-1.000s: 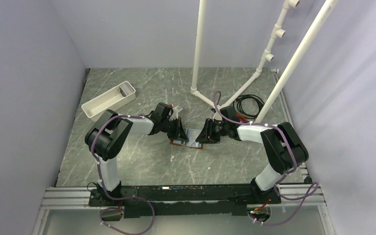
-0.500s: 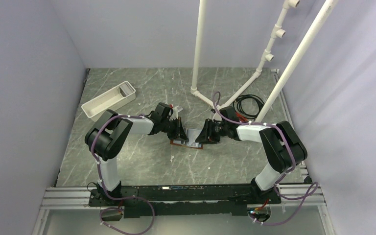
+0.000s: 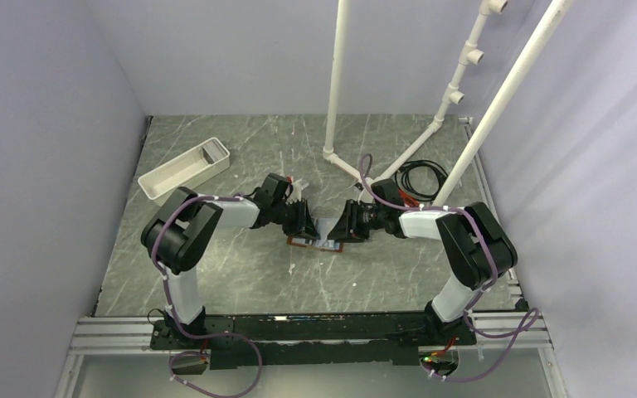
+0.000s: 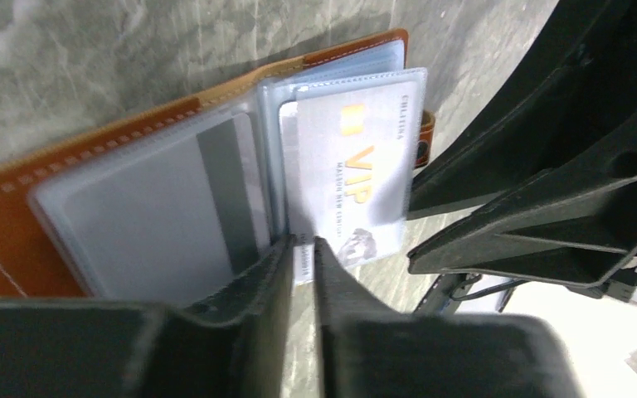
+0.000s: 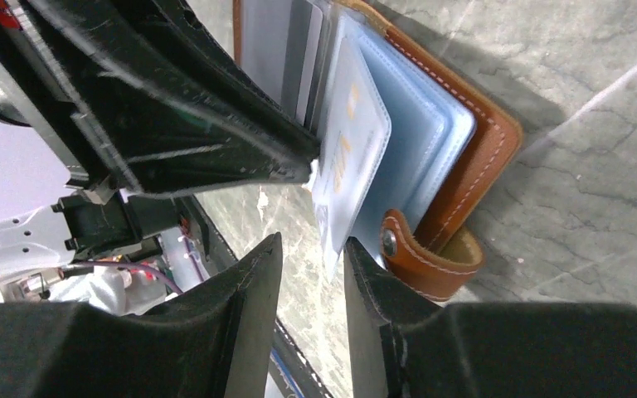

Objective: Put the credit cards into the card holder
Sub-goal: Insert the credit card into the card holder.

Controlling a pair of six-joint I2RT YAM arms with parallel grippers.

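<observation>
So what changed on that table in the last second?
Very little. The right arm's elbow drifted slightly left, and the right gripper edged toward the open brown leather card holder, whose right side looks nudged inward. The left gripper stayed at the holder's other side; the long white plastic tray did not move. No clear grab or release shows.

- Pale lavender walls (image 3: 41, 166) closed in the left, back and right of the frame.
- A grey, white-veined marbled tabletop (image 3: 257, 278) filled the centre.
- White pipes (image 3: 336, 83) rose from the upper middle and slanted to the upper right.
- A coiled black cable (image 3: 421, 176) lay at right of centre.
- A long white tray (image 3: 184, 172) sat upper left.
- Aluminium rails (image 3: 116, 333) ran along the bottom edge.
</observation>
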